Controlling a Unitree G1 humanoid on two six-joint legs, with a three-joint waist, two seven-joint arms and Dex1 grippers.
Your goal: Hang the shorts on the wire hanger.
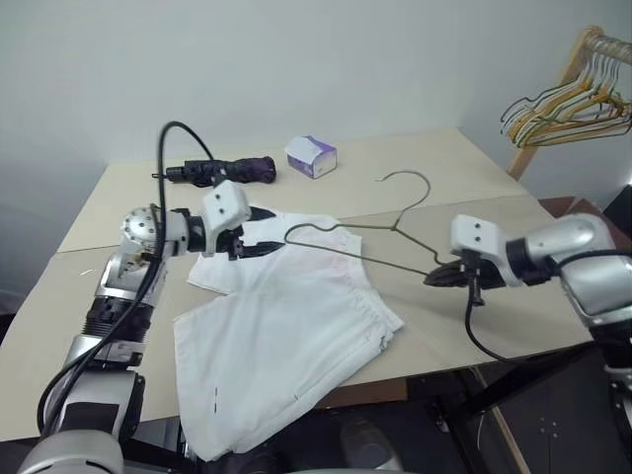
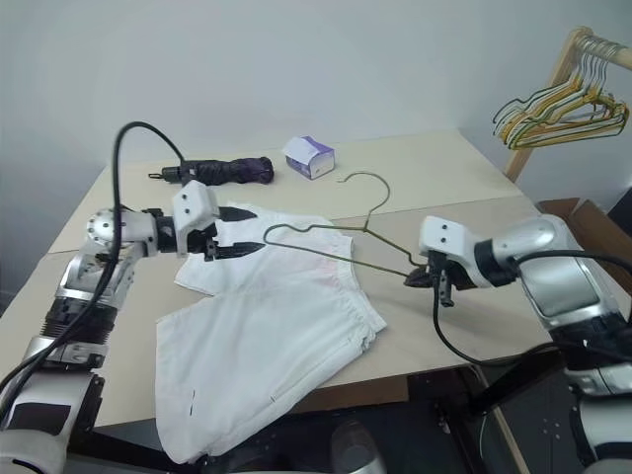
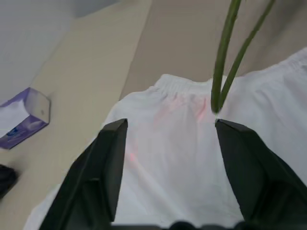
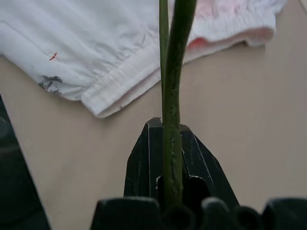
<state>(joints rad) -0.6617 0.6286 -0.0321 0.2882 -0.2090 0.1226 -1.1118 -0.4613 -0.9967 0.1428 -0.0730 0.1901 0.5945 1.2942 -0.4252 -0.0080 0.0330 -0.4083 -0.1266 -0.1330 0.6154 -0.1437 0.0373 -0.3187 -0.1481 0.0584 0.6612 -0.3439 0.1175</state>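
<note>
- Right gripper (image 1: 441, 276): fingers pressed together, pinching one end of the wire hanger (image 1: 365, 242).
- Wire hanger: raised over the shorts (image 1: 286, 336), hook toward the far side of the table (image 1: 444, 168).
- Left gripper (image 1: 265, 238): fingers spread, empty, just above the shorts' far leg, beside the hanger's other end.
- Shorts: flat on the table, one leg over the near edge.
- Tissue box (image 1: 311, 156) and folded umbrella (image 1: 222, 171) farther back.

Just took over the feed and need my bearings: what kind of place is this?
Probably a test room set up for laundry handling: a plain table with shorts and a wire hanger, a wooden rack of hangers, bare walls.
</note>
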